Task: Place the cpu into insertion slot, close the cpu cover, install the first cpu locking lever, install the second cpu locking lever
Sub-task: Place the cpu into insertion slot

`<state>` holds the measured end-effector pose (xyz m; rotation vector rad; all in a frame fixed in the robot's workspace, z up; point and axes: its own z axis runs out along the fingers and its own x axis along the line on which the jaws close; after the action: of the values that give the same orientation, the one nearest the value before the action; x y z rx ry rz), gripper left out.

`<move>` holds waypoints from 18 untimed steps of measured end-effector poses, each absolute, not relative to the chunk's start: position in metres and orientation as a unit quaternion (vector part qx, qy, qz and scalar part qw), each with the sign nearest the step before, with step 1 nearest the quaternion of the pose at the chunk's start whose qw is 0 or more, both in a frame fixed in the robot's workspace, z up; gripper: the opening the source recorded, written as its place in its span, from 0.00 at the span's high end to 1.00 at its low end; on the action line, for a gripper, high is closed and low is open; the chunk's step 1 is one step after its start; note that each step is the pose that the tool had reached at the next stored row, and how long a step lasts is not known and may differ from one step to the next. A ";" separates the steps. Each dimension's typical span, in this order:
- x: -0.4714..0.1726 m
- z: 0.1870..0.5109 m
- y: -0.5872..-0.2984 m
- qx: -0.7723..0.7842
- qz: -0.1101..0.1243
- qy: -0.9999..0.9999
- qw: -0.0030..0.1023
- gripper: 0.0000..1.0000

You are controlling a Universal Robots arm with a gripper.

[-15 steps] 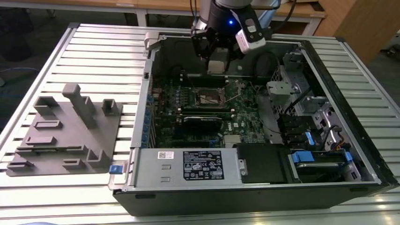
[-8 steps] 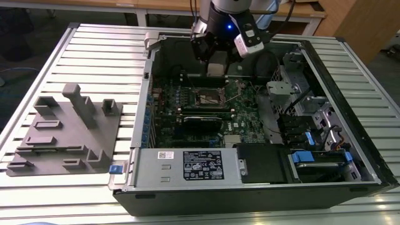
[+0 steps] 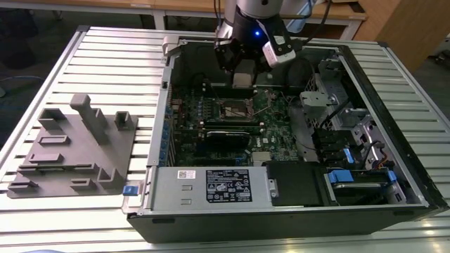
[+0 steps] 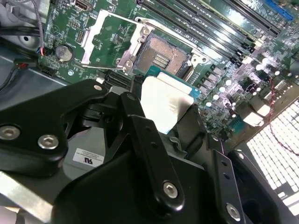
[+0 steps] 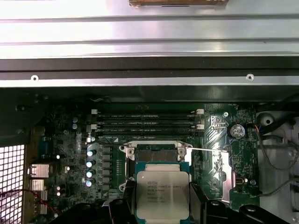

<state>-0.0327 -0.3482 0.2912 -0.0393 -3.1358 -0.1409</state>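
1. While the gripper [image 5: 159, 211] hangs over the open computer case [image 3: 393, 174] on the counter [image 3: 105, 58], its fingers [image 5: 119, 209] are closed narrowly on two opposite edges of the cpu [image 5: 162, 193]. The chip is held flat, metal face up.
2. In both wrist views the cpu sits just short of the insertion slot [image 4: 161, 58], above it and not touching. The cpu cover [image 4: 88, 37] is flipped back beside the socket, which leaves it open.
3. The chip is likely light, rigid and smooth-edged, so it could slip or tilt in a loose pinch. Its underside and the socket contacts are probably delicate. The side edges, where the fingers sit now, look like the safest place to hold it.
4. The cpu's underside and any alignment notches are hidden. The near half of the socket is covered by the chip in the first wrist view.
5. A thin wire locking lever [image 5: 208, 149] shows faintly. Where it ends is hard to make out.
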 end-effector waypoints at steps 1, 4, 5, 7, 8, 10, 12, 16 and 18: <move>-0.033 0.290 -0.348 -0.012 -0.045 -0.999 0.001 0.46; -0.033 0.287 -0.348 -0.012 -0.045 -0.999 0.000 0.46; -0.034 0.286 -0.348 -0.012 -0.045 -0.999 -0.001 0.46; -0.034 0.286 -0.348 -0.012 -0.045 -0.999 -0.001 0.46; -0.034 0.286 -0.348 -0.012 -0.045 -0.999 -0.001 0.46; -0.034 0.286 -0.348 -0.012 -0.045 -0.999 -0.001 0.46; -0.035 0.285 -0.348 -0.012 -0.045 -0.999 -0.001 0.46; -0.035 0.282 -0.348 -0.012 -0.045 -0.999 -0.002 0.46; -0.035 0.280 -0.348 -0.012 -0.045 -0.999 -0.002 0.46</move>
<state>-0.0351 -0.3482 0.2802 -0.0382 -3.1413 -0.1413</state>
